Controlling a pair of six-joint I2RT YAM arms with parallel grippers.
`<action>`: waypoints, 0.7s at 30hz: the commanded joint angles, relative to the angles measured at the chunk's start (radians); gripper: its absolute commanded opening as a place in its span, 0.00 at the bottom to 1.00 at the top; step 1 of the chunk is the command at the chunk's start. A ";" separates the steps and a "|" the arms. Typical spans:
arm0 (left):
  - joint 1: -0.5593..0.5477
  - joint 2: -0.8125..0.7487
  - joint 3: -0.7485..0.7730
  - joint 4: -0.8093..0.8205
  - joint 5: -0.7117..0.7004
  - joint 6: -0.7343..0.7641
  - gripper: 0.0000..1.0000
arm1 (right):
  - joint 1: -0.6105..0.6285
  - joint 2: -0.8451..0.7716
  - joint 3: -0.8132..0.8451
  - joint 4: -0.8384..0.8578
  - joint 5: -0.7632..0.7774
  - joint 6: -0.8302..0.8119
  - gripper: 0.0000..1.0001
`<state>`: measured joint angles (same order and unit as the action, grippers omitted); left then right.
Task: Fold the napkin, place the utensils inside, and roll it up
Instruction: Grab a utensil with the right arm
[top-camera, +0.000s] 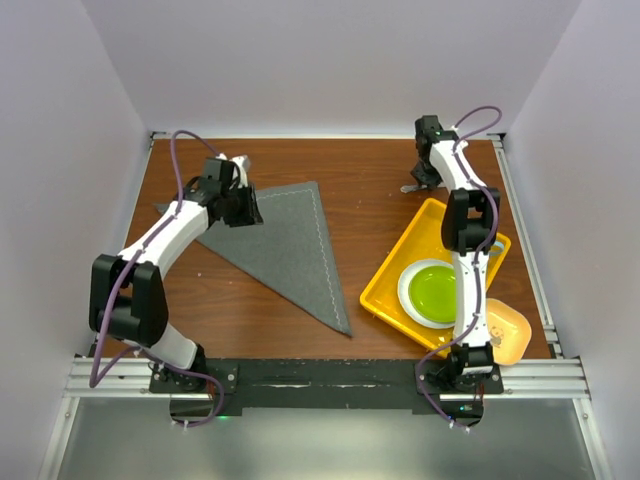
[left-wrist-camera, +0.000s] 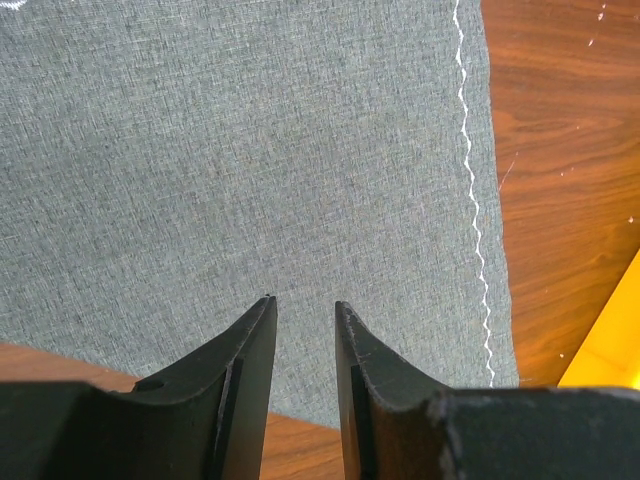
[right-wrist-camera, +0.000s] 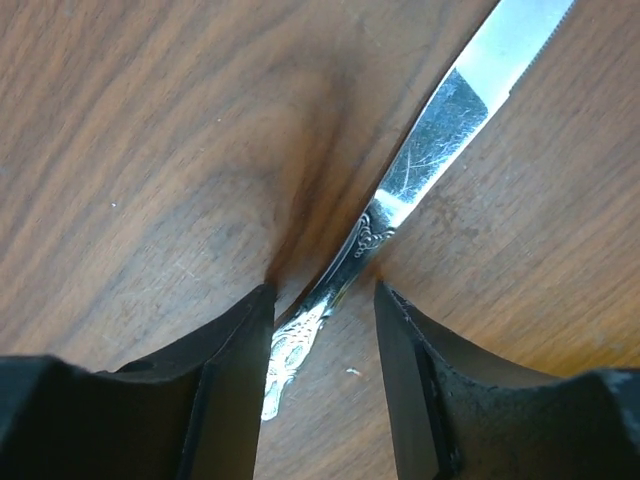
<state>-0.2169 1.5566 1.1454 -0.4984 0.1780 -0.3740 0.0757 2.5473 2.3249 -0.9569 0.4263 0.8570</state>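
Observation:
The dark grey napkin (top-camera: 285, 245) lies folded into a triangle on the left half of the table, its pale stitched line along the right edge (left-wrist-camera: 472, 180). My left gripper (top-camera: 243, 205) hovers over its upper left part; in the left wrist view (left-wrist-camera: 303, 305) the jaws stand slightly apart with nothing between them. A silvery knife (right-wrist-camera: 420, 150) lies on the wood at the back right (top-camera: 412, 188). My right gripper (right-wrist-camera: 323, 295) is down at the table, open, with the knife's ornate handle between the fingers, close to the left finger (right-wrist-camera: 235, 380).
A yellow tray (top-camera: 395, 265) holds a white plate with a green one on it (top-camera: 436, 291) at the right. A small yellow dish (top-camera: 510, 335) sits at the front right. The tray's corner shows in the left wrist view (left-wrist-camera: 610, 350).

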 joint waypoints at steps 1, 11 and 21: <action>0.005 -0.027 0.031 -0.029 -0.034 0.035 0.34 | -0.027 0.001 -0.082 0.015 -0.073 0.050 0.38; 0.042 -0.148 -0.019 -0.040 -0.046 0.000 0.35 | -0.027 0.001 -0.070 0.032 -0.170 -0.036 0.00; 0.042 -0.201 -0.047 -0.107 -0.034 -0.029 0.35 | -0.007 -0.200 -0.148 0.184 -0.371 -0.096 0.00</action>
<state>-0.1776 1.3926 1.1141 -0.5808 0.1345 -0.3817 0.0334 2.4844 2.2349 -0.8787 0.1860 0.7830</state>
